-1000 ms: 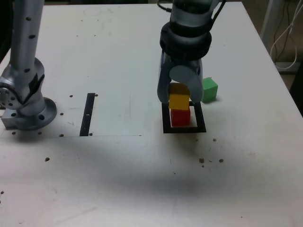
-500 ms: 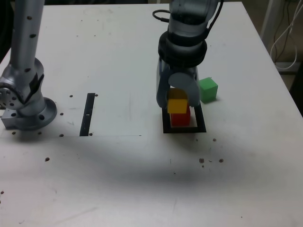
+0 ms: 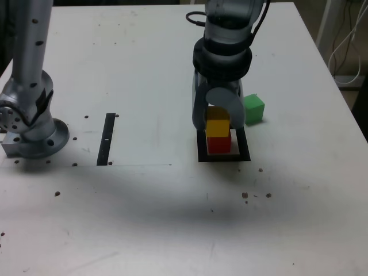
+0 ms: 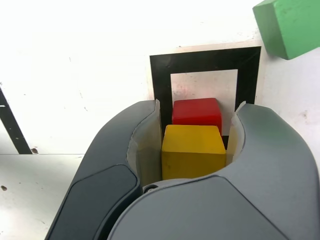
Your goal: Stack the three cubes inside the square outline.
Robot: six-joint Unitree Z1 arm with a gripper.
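A matte yellow cube (image 3: 218, 127) sits atop a red cube (image 3: 218, 144) inside the black square outline (image 3: 223, 156), the grey gripper (image 4: 192, 150) pinching it for alignment; the green cube (image 3: 253, 108) waits to the exterior view's right.

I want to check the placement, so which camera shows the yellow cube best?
The wrist view: the yellow cube fills the middle, between the end effector fingers, above the red cube. In the exterior view the arm partly hides it.
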